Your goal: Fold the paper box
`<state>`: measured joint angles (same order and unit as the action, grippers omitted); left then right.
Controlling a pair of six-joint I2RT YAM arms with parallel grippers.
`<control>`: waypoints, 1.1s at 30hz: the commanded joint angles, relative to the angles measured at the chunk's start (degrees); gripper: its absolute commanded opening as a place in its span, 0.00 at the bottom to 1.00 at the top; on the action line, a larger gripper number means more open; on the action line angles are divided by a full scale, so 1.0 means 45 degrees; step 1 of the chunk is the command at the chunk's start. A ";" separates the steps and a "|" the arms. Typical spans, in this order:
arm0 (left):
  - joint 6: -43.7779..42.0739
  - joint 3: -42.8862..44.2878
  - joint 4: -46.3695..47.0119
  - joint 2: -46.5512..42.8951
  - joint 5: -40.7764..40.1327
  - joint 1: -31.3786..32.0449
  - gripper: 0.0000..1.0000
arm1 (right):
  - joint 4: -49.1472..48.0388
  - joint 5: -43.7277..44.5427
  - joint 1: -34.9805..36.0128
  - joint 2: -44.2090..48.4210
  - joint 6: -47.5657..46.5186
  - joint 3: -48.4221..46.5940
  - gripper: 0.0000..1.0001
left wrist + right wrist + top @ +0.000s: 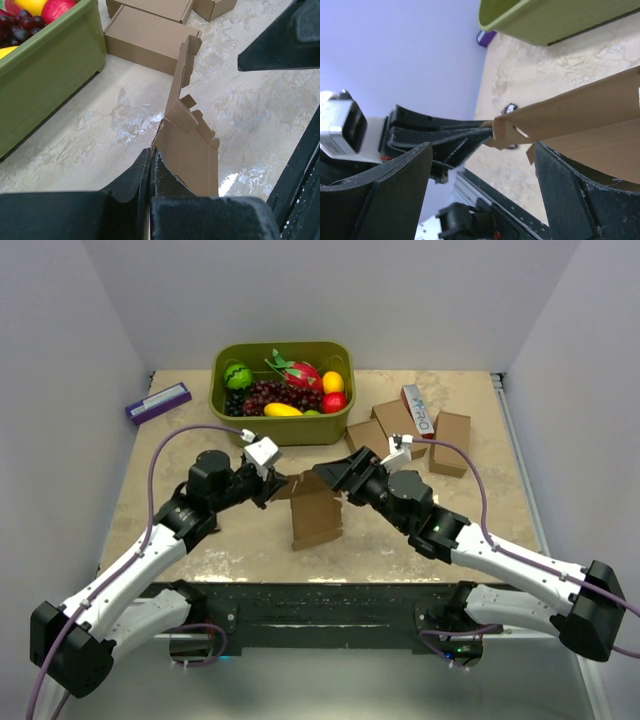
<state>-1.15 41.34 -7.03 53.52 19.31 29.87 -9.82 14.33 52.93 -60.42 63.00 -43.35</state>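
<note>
Paper box (315,512): one, held up mostly unfolded above the middle of the table (200,540), between the two grippers.
Handling: I judged it light, thin and easily creased, stiff only along its folds. It was best held by a panel edge near a crease, not by the small flaps.
Left gripper (151,162): clamped tight on the box's left edge.
Right gripper (335,475): spread wide at the box's other side, gripping nothing. I could not tell whether a finger touched the sheet.
Closed brown cartons (450,443): three, it seemed, lying right of the bin.
Other items: one green bin (225,405) of fruit (285,390), one lettered carton (418,410) and one purple-and-white box (158,402).
</note>
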 commanded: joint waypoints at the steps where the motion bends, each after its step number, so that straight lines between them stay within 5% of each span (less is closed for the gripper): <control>1: -0.0077 -0.0086 0.0331 -0.0038 0.0221 0.0276 0.00 | -0.1527 0.1055 -0.0081 0.0205 0.1760 0.0864 0.84; 20: -0.0350 -0.0203 0.0468 -0.0096 0.0123 0.0902 0.00 | -0.3734 -0.0682 -0.2093 -0.1161 0.4007 0.2544 0.77; 33: -0.0311 -0.0164 0.0487 0.0256 -0.0190 0.1097 0.00 | -0.5081 -0.0918 -0.2074 -0.2626 0.4163 0.2876 0.48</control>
<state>-1.76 41.10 -6.96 54.41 18.68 34.15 -27.59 10.74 43.55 -70.94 80.77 -31.24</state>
